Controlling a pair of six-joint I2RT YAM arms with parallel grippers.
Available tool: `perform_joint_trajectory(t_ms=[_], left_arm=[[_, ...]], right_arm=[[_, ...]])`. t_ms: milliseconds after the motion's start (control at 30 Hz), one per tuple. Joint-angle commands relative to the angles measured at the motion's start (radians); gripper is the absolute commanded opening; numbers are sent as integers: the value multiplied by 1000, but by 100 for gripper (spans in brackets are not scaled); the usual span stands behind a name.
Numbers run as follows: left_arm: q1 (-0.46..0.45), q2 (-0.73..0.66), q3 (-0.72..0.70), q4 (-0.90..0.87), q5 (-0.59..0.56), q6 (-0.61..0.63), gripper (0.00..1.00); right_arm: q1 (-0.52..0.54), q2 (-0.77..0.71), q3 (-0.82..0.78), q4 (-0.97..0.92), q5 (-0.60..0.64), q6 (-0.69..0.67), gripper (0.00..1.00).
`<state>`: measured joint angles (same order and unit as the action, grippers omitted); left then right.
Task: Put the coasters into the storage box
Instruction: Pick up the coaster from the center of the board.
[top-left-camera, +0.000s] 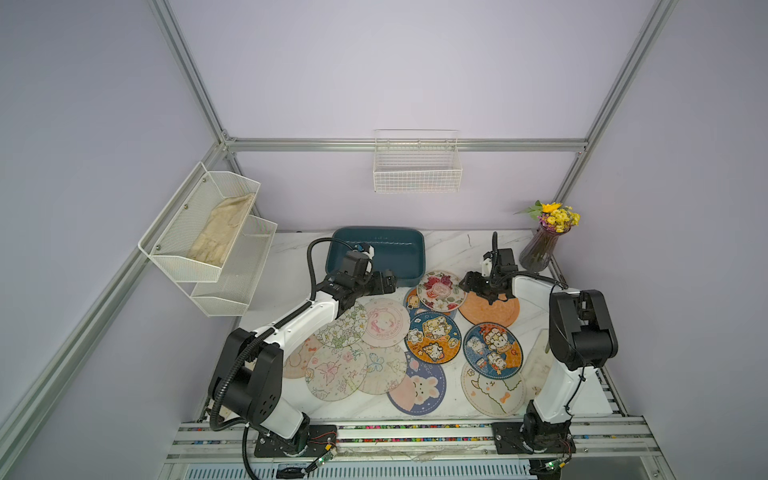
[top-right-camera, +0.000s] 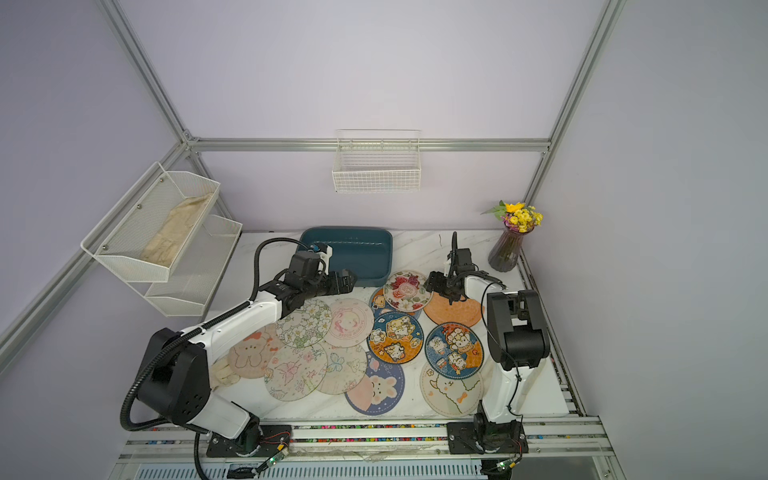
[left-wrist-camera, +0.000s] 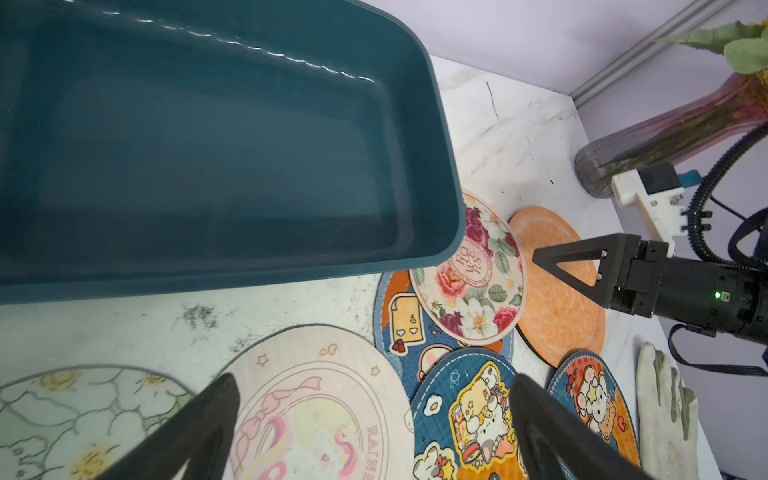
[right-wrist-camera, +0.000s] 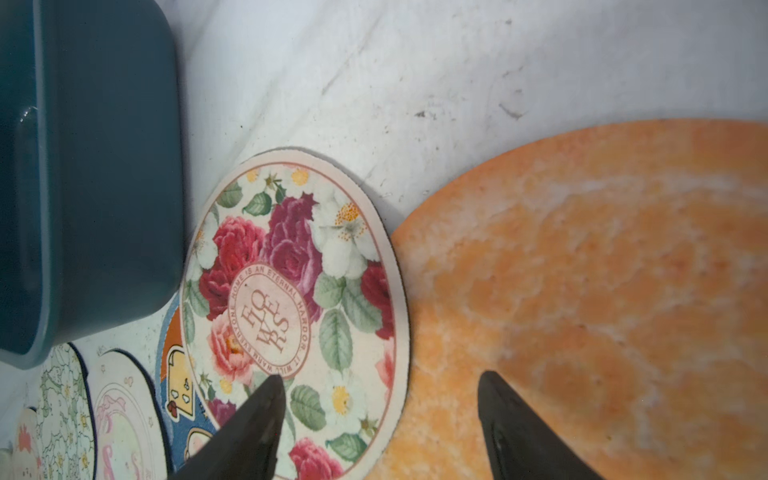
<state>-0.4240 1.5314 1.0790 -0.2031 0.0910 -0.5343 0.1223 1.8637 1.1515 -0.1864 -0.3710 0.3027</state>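
Right wrist view has the right claw (right-wrist-camera: 380, 376) low over the orange coaster (right-wrist-camera: 582, 291), jaws partly apart astride its edge beside the floral coaster (right-wrist-camera: 291, 282), gripping nothing. In a top view the storage box (top-left-camera: 395, 253) sits empty at mid-frame, at the back of the bench (top-left-camera: 457, 249). The coasters (top-left-camera: 432, 336) lie spread below it. The left claw (left-wrist-camera: 374, 378) hangs wide open, empty. This looks like the first pick: next, pinch that thin rim cleanly and lift.

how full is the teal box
Empty. The storage box shows a bare teal floor in the left wrist view; the coasters lie outside it.
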Motion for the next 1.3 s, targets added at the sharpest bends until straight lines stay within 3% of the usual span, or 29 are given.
perform_joint_trajectory(t_ms=[0,567,667,833,1267], left_arm=[[28,-46,-52,24,18,-16,100],[83,-53,-83,16,91,-10,100],[88,-58,-91,14,95,-8,100],[97,-67,-103,12,95,-10,100],[147,-103,-120,-11,88,-12,100]], right_arm=[[8,27,18,-28,-26,30,69],[61,123,51,-25,-50,77,48],[69,133,56,-16,-49,90,35],[69,98,57,-4,2,100,0],[69,-84,126,-80,-44,139,0]])
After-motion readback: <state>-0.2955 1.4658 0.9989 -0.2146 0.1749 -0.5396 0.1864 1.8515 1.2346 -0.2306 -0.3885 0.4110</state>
